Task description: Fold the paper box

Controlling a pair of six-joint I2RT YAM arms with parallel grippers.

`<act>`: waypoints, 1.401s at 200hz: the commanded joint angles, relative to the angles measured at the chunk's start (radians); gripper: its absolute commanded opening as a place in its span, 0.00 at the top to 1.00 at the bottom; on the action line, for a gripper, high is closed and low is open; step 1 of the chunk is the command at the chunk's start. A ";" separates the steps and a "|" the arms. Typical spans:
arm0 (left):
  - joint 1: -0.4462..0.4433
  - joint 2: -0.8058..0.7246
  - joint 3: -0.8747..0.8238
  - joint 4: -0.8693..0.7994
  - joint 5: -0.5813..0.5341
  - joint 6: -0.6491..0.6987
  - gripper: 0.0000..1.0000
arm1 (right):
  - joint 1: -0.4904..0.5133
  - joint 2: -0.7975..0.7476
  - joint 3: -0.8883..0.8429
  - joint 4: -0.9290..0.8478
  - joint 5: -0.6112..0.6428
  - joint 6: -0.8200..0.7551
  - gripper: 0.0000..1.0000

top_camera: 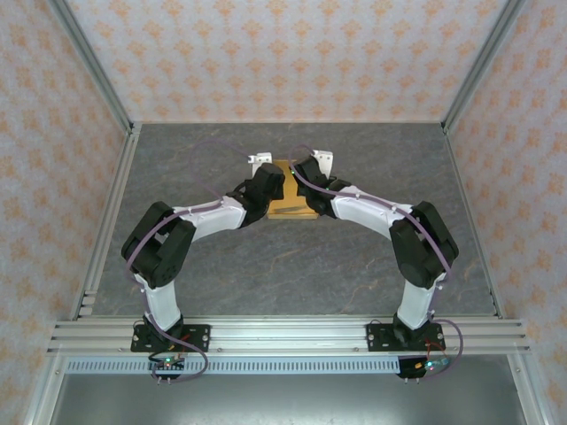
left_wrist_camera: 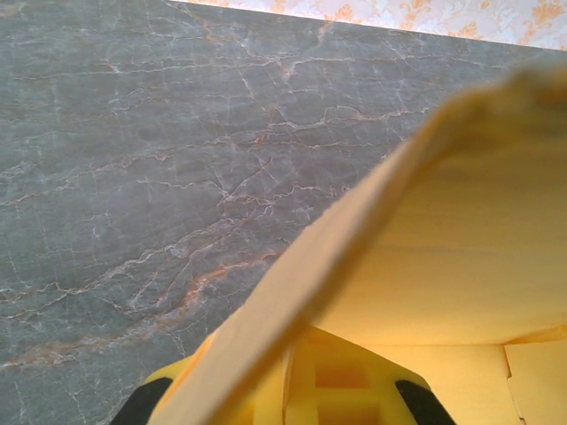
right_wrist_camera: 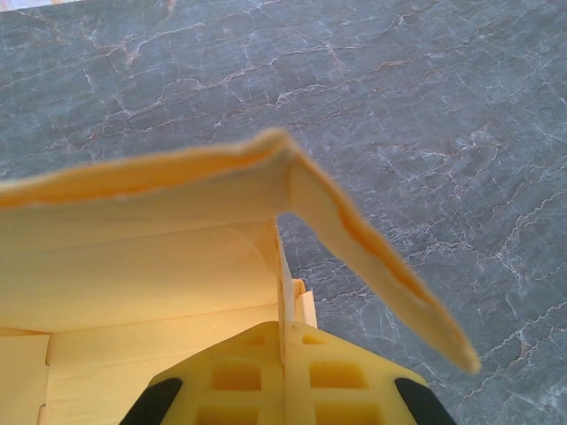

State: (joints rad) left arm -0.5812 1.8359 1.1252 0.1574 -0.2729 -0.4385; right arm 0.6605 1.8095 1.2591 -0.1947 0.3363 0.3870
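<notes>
The paper box point(top_camera: 289, 181) is a tan card piece, partly folded, at the middle of the table between both grippers. My left gripper point(top_camera: 267, 189) holds its left side and my right gripper point(top_camera: 310, 174) its right side. In the left wrist view the yellow fingers point(left_wrist_camera: 345, 381) are pressed together on a thin card wall of the box point(left_wrist_camera: 443, 248), and a raised flap edge crosses in front of them. In the right wrist view my gripper point(right_wrist_camera: 285, 329) is shut on an upright wall of the box point(right_wrist_camera: 151, 257); a loose flap point(right_wrist_camera: 390, 274) bends off to the right.
The grey marbled table point(top_camera: 292, 266) spreads out on all sides of the box. Aluminium frame rails point(top_camera: 283, 332) run along the near edge and up both sides, and patterned walls close off the back and sides.
</notes>
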 commanded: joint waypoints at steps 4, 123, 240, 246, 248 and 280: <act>-0.004 -0.007 0.007 0.008 -0.092 -0.048 0.99 | 0.001 0.011 0.002 -0.006 0.033 0.033 1.00; -0.005 -0.009 -0.103 0.171 -0.116 -0.024 1.00 | -0.001 -0.015 -0.096 0.146 -0.008 -0.067 1.00; -0.064 -0.023 -0.235 0.341 -0.249 0.024 1.00 | 0.007 -0.083 -0.288 0.358 -0.020 -0.129 1.00; -0.067 -0.024 -0.241 0.351 -0.256 0.027 1.00 | 0.008 -0.086 -0.299 0.369 -0.020 -0.131 1.00; -0.067 -0.024 -0.243 0.353 -0.257 0.027 1.00 | 0.008 -0.087 -0.302 0.371 -0.018 -0.132 1.00; -0.084 -0.024 -0.261 0.373 -0.286 0.041 1.00 | 0.017 -0.100 -0.342 0.412 -0.006 -0.141 1.00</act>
State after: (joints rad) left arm -0.6617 1.8355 0.8917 0.4965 -0.4530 -0.4122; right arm 0.6754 1.7340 0.9588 0.2001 0.2871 0.2565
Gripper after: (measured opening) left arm 0.052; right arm 0.045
